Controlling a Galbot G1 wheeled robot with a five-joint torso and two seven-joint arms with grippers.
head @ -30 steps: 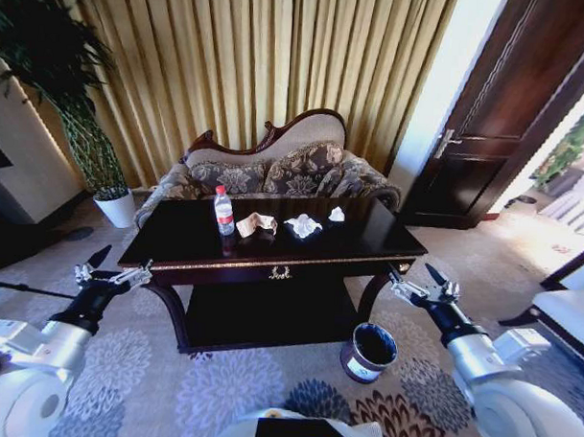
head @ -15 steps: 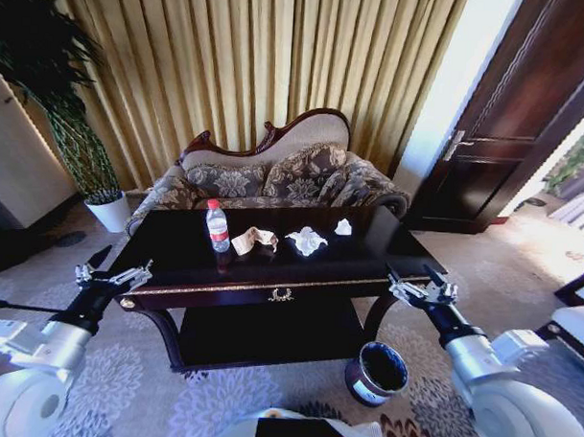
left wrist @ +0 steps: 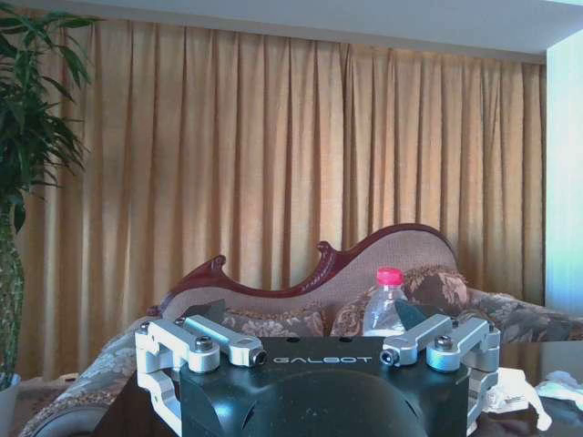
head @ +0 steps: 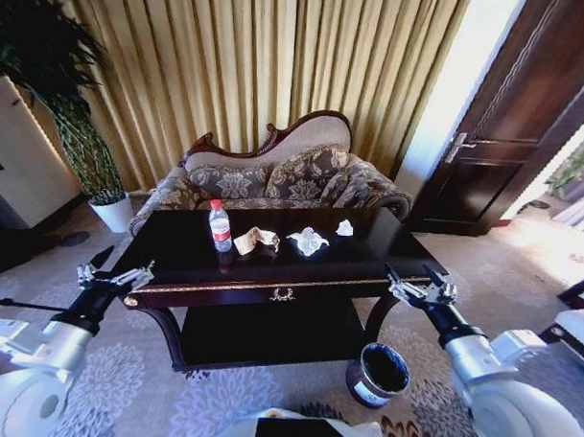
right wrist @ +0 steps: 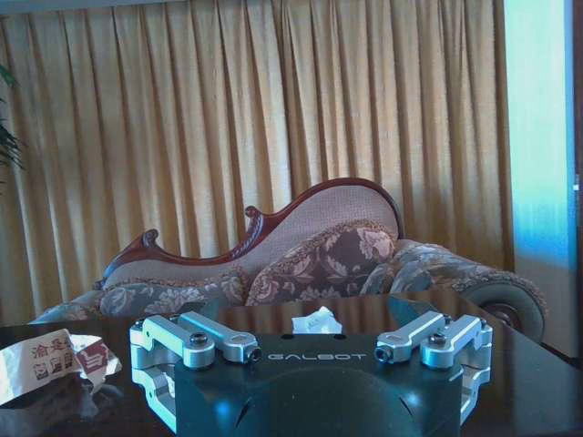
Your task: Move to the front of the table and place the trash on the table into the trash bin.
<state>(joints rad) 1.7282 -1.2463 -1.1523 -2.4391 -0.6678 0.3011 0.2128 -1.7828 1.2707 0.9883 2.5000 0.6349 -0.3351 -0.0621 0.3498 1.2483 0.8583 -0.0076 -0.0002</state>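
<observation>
The table (head: pixel 358 254) is dark wood with a glossy, mirror-like top and gold metal-look edge trim. On it stand a clear plastic bottle (head: pixel 220 226) with a red cap, a crumpled tan paper wad (head: pixel 255 239) and soft, crumpled white tissues (head: pixel 308 240). The trash bin (head: pixel 375 374) looks smooth and shiny. The left gripper (left wrist: pixel 314 341) has brushed silver metal links on a smooth black body.

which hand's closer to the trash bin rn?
Right. The right hand hangs well above and a bit to the right of the trash bin, by the table's right front corner; the left hand is off the far, left front corner.
</observation>
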